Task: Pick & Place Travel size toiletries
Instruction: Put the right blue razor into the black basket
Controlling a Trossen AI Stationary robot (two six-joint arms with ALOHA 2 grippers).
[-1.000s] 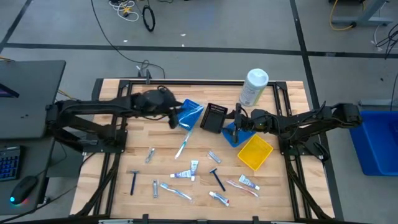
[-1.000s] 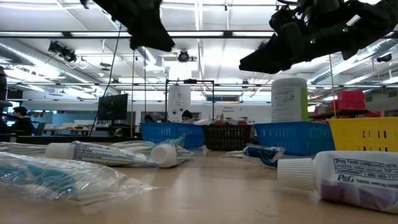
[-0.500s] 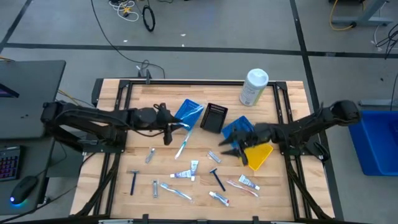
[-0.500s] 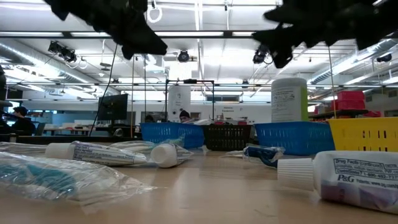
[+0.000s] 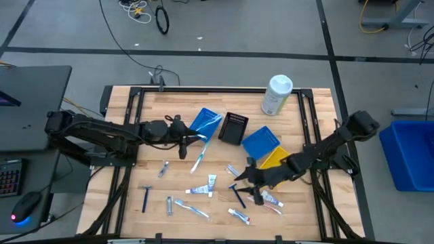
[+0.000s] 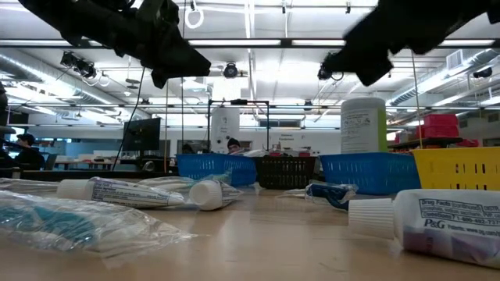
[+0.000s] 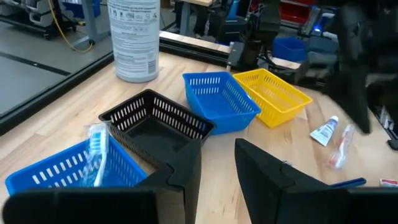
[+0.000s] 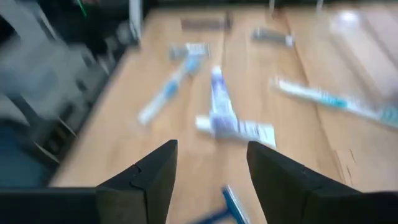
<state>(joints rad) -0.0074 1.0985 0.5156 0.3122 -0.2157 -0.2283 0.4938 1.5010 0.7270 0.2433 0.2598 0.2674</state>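
Several toiletries lie loose on the table's near half: toothpaste tubes (image 5: 201,190), a blue-handled razor (image 5: 237,196), another razor (image 5: 146,198), toothbrushes (image 5: 192,209). One toothbrush (image 5: 199,161) lies just near of the left blue tray (image 5: 207,123), and another (image 7: 96,146) leans inside that tray. My right gripper (image 5: 248,183) hangs open above the razor and tubes; its wrist view shows a tube (image 8: 233,127) beyond the open fingers (image 8: 211,168). My left gripper (image 5: 183,140) hovers open beside the left blue tray's near-left side (image 7: 217,168).
A black tray (image 5: 234,127), a second blue tray (image 5: 261,141) and a yellow tray (image 5: 271,158) sit mid-table, the yellow one partly under my right arm. A white canister (image 5: 276,95) stands at the far edge. Bare wood lies at the far left.
My right gripper has swung from above the right blue tray toward the table's near edge and somewhat left, and now hangs over the loose toiletries. My left gripper has drawn back from the left blue tray toward the near side, then held still.
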